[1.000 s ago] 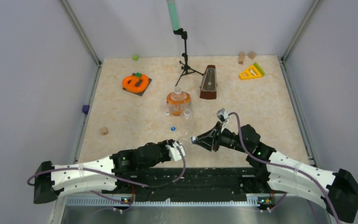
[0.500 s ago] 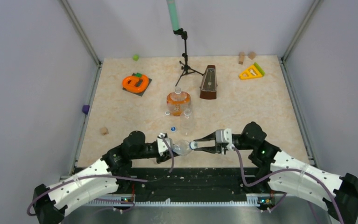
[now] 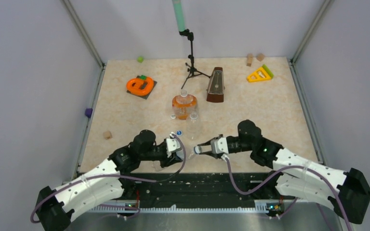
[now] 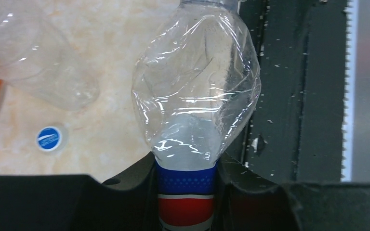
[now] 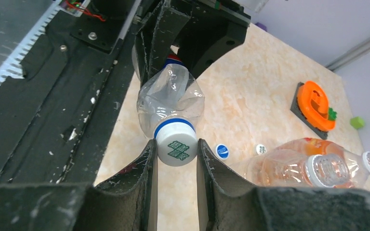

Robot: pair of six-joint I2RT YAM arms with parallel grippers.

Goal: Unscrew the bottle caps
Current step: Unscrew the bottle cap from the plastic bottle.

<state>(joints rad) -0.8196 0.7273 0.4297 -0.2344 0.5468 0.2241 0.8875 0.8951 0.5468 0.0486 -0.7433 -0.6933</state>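
The blue-labelled clear bottle point(image 4: 197, 86), crumpled, is tilted between my grippers point(image 3: 188, 149), cap end higher. My left gripper point(image 4: 186, 166) is shut on its labelled body point(image 3: 176, 147). My right gripper point(image 5: 176, 150) is shut on its white cap point(image 5: 176, 143), which has green print and sits on the neck point(image 3: 200, 149). The squat orange bottle point(image 3: 184, 105) and the plain clear bottle point(image 3: 192, 123) stand behind with open necks point(image 5: 325, 171). A blue cap point(image 5: 222, 151) and a white cap point(image 5: 260, 149) lie loose on the table; the blue cap also shows in the left wrist view point(image 4: 51, 138).
A brown metronome point(image 3: 216, 85), a black stand point(image 3: 191, 57), an orange shape on a dark plate point(image 3: 140, 85) and a yellow triangle point(image 3: 259, 74) stand farther back. Wooden blocks point(image 3: 107, 134) point(image 3: 249, 59) lie about. The black base rail point(image 4: 294, 96) runs right beside the held bottle.
Both arms have raised their elbows and swung in. The left gripper moved slightly toward the near edge with the bottle. The right wrist rolled and its fingers now sit round the cap.
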